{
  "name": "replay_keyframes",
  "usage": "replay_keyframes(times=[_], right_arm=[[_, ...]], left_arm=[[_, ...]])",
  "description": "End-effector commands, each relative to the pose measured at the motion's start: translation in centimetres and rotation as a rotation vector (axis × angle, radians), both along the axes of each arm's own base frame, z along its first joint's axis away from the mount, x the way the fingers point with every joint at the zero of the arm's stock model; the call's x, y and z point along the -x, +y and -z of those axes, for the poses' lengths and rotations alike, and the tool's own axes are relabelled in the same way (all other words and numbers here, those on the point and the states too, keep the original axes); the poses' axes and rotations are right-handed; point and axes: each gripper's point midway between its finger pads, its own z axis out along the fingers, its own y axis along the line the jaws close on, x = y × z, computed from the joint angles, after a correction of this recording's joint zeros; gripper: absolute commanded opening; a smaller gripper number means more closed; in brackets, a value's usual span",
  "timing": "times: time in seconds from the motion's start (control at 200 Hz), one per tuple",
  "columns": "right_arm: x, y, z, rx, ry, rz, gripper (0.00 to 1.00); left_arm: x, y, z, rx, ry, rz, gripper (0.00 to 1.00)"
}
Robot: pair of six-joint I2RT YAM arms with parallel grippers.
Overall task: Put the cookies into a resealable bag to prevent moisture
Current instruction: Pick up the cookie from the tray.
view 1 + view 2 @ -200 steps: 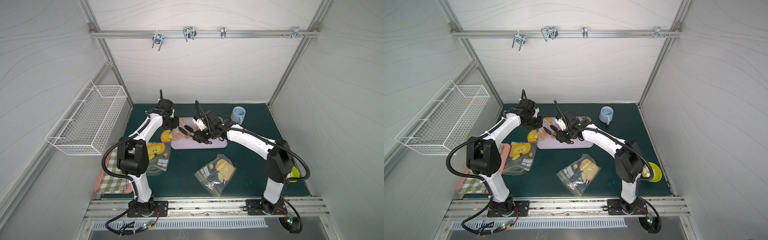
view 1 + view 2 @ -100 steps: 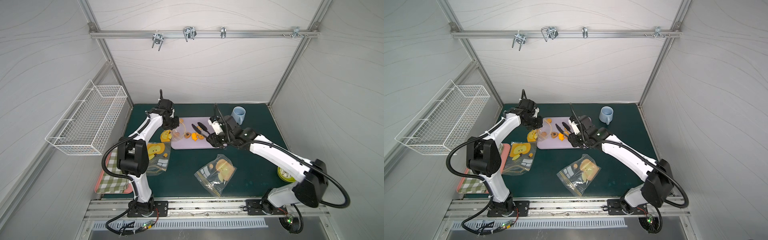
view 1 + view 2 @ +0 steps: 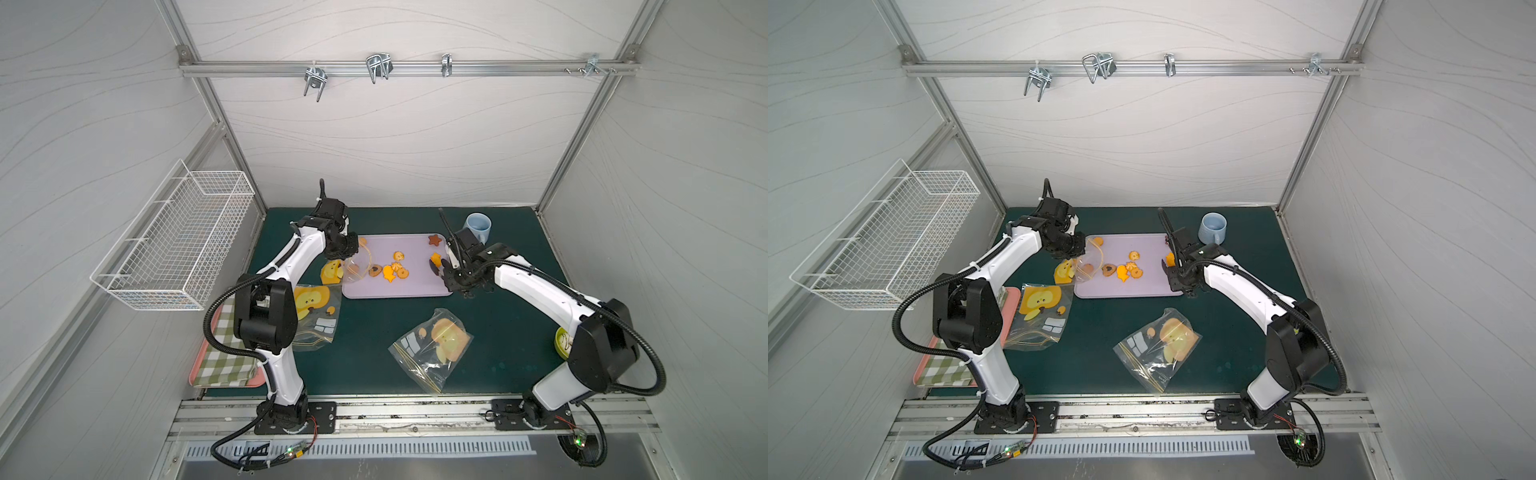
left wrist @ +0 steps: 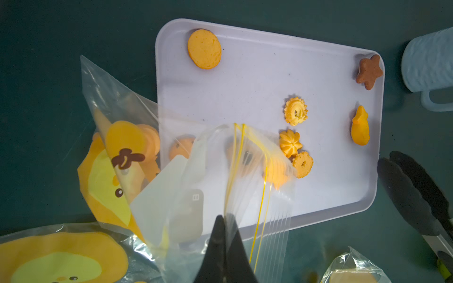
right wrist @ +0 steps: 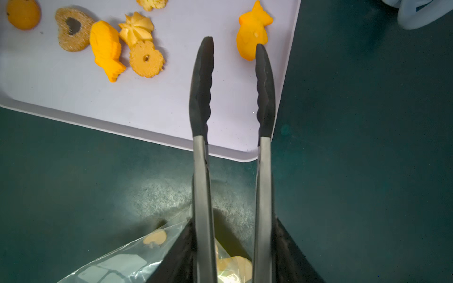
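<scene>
likely step: fetching the next biscuit from the tray.

note, at the bottom middle of the left wrist view, the left gripper (image 4: 224,221) pinched tight on the yellow-striped zip lip of a clear printed resealable plastic bag (image 4: 220,171), lifted over the lower left part of a pale lilac rectangular plastic tray (image 4: 245,80). note, at the bottom of the right wrist view, the right gripper (image 5: 232,220) clamped around the steel handles of black-tipped metal tongs (image 5: 201,85), tips apart with nothing between them.

find the cookies (image 5: 145,58), small orange-golden and brown biscuits, loose on the tray: a cluster at upper left of the right wrist view, and a bright orange fish-shaped biscuit (image 5: 252,34) right of centre at the top, overlapped at its lower end by one tong tip. touching or not, cannot tell. cannot tell either whether any biscuit already sits inside the bag.

to do this well:
- shift the tips to straddle the fish-shaped biscuit across its narrow width, not end-on.
- lower close to the tray before squeezing.
- close gently, judging such biscuits crumbly and apt to skate toward the rim.
- hold the bag mouth steady and gaping.
- with one pinch only, expect sagging film, so aim between the yellow lines and release deep inside.
</scene>
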Motion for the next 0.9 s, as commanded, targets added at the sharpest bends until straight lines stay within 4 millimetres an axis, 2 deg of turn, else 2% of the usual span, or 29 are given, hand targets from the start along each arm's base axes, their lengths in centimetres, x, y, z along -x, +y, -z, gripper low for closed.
replay_keyframes(times=[0.0, 0.54, 0.895], right_arm=[[-1.2, 0.0, -0.8, 0.007, -0.007, 0.022, 0.47], [-2.7, -0.2, 2.0, 0.109, 0.053, 0.052, 0.49], [-4.8, 0.5, 3.6, 0.113, 0.078, 0.057, 0.48]], left_arm=[[-0.5, 0.1, -1.2, 0.019, -0.034, -0.007, 0.0], [-0.5, 0.1, -1.1, 0.02, -0.033, -0.008, 0.0], [-0.5, 0.1, -1.0, 0.02, -0.031, -0.008, 0.0]])
